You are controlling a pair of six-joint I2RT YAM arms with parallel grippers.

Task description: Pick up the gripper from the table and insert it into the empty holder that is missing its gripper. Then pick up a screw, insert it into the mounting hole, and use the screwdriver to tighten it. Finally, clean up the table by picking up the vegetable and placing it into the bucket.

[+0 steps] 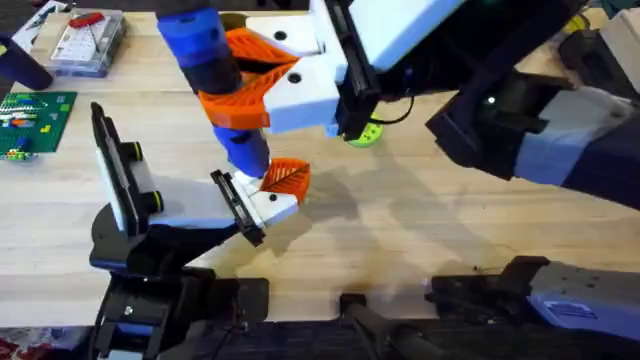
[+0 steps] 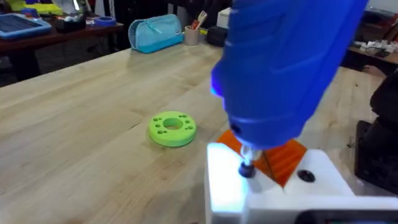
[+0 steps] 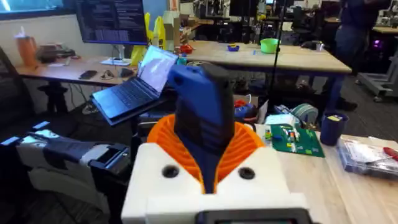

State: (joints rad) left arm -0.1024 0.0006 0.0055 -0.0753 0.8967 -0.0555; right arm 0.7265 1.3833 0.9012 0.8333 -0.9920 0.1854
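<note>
The right gripper (image 1: pixel 262 88) clamps the upright screwdriver (image 1: pixel 205 55), its tip at the left gripper's fingers; I cannot tell the left gripper's state.

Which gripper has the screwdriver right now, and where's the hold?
The right gripper holds the screwdriver around the middle of its blue body, orange pads on either side.

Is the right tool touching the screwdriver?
Touching. The right wrist view shows the right tool closed on the screwdriver, with its orange pads pressed against both sides of the blue body.
</note>
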